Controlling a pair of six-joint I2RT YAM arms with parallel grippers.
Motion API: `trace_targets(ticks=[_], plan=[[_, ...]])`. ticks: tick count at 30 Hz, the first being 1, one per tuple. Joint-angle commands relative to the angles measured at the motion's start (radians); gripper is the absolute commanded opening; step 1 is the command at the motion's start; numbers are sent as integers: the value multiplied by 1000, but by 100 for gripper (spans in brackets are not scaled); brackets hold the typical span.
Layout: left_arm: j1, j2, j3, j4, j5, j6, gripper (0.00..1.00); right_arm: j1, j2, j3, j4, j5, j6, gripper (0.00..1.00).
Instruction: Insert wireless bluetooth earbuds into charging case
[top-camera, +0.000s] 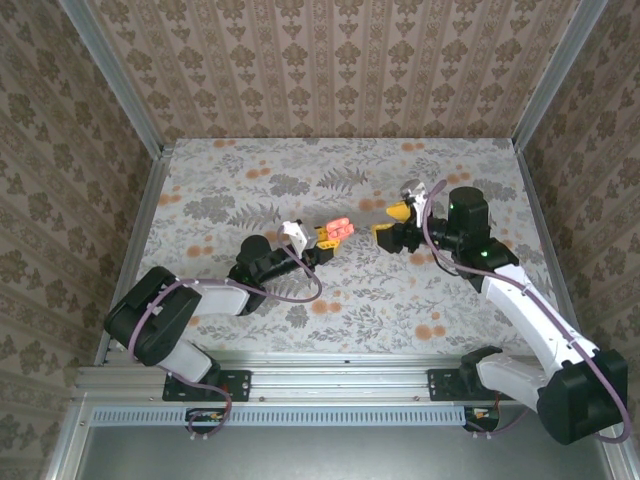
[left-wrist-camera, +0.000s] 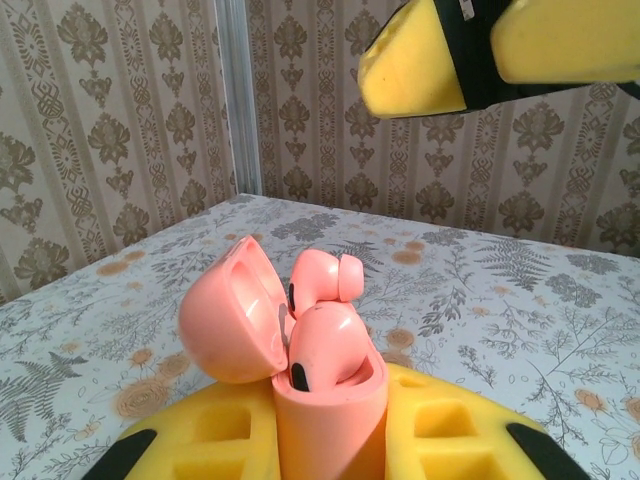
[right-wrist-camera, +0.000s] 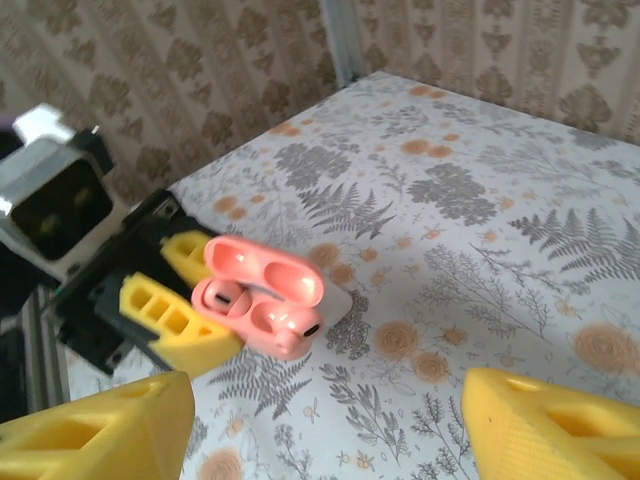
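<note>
Glossy coral-pink case (left-wrist-camera: 330, 420) clamped in your left gripper (top-camera: 322, 240), hinged lid (left-wrist-camera: 225, 325) up.
Two smooth, rounded pink earbuds (left-wrist-camera: 325, 345) sit in the pebble-shaped case. Your right gripper (top-camera: 390, 223), its blocky yellow fingers spread wide, holds nothing, near the case over the flower-printed table (top-camera: 440, 290).

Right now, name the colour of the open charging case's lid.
Coral-pink; the open lid of the pebble-shaped plastic charging case shows best in the left wrist view.

At 6 o'clock you see the left gripper (left-wrist-camera: 330, 445) clamped on the pink case (left-wrist-camera: 330, 425), its lid (left-wrist-camera: 228, 325) swung open toward 9 o'clock. The lower earbud (left-wrist-camera: 325, 348) sits in the case. The upper earbud (left-wrist-camera: 322, 280) stands above it, tip toward 3. The right gripper (left-wrist-camera: 472, 60) hangs at 1 o'clock, well apart.
</note>
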Motion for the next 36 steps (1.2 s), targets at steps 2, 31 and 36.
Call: trace_targets(ticks=[2, 31, 36], plan=[[3, -38, -5, 0, 33, 24, 9, -5, 15, -5, -6, -141, -317, 70], [3, -56, -6, -6, 45, 16, 9, 95, 311, 226, -202, -114, -717, 62], [2, -58, -6, -8, 46, 18, 10, 105, 343, 236, -198, -123, -718, 60]])
